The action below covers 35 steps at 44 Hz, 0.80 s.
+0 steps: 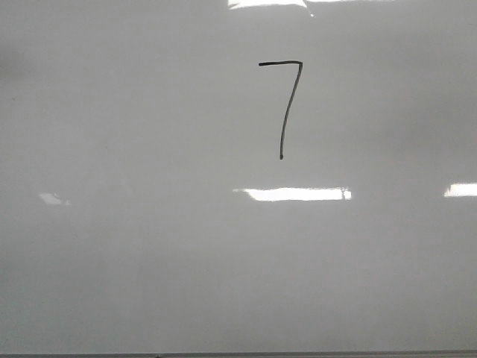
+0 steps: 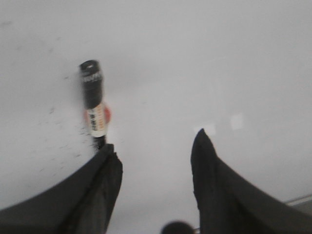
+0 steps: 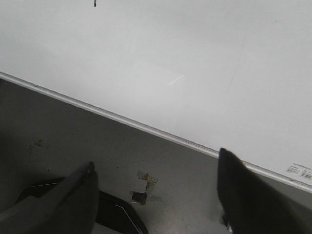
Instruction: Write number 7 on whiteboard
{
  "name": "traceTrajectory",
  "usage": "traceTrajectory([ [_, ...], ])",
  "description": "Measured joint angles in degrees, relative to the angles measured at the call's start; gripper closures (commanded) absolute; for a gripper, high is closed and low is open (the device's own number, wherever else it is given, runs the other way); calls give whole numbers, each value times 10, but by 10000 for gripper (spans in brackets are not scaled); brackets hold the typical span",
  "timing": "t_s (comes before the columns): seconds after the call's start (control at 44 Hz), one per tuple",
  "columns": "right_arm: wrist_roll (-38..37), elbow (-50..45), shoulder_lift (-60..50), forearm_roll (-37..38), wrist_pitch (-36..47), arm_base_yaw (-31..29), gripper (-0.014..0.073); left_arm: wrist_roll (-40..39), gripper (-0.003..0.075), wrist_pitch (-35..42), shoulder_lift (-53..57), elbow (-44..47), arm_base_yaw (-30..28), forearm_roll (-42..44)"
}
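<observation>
Number 7: drawn in thin black line on the upper middle of the whiteboard in the front view; short top bar, long slanting stem with a slight curve. Neither pincer appears in that view.
Whiteboard: glossy pale grey, fills the front view, with bright rectangular glare patches and a thin dark frame along its near edge.
Left pincer: open, fingers wide apart, nothing between them; hangs over the whiteboard.
Marker: black barrel with a white and red label, lying on the board just ahead of the left finger, its near end touching or almost touching that fingertip; the blur leaves this unclear.
Right pincer: open, fingers spread, holding nothing; sits over a dark grey surface beside the board.
Board edge: silver frame strip running slantwise ahead of the right fingertips, white board beyond it.
Stroke end: small dark mark on the board, far ahead of the right pincer, at the picture's border.
Debris: small brownish scraps on the dark surface, between the right fingers.
</observation>
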State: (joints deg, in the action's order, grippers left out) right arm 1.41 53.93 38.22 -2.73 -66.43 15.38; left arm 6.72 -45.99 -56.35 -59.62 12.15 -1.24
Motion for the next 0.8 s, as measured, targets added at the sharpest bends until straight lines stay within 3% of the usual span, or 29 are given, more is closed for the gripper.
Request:
traceTrajectory([
  [0.182, -19, 0, -12, 0, -2, 0, 55, -17, 384, -49, 93, 30, 91, 24],
  [0.319, -21, 0, -17, 0, -2, 0, 55, -84, 384, -60, 161, 76, 99, 62],
  [0.546, -21, 0, -17, 0, 0, 0, 62, -102, 393, -59, 209, 120, 99, 73],
  [0.637, -21, 0, -17, 0, 3, 0, 176, -106, 449, -54, 209, 126, 99, 67],
  [0.796, -21, 0, -17, 0, 5, 0, 477, -108, 608, -32, 209, 127, 99, 59],
])
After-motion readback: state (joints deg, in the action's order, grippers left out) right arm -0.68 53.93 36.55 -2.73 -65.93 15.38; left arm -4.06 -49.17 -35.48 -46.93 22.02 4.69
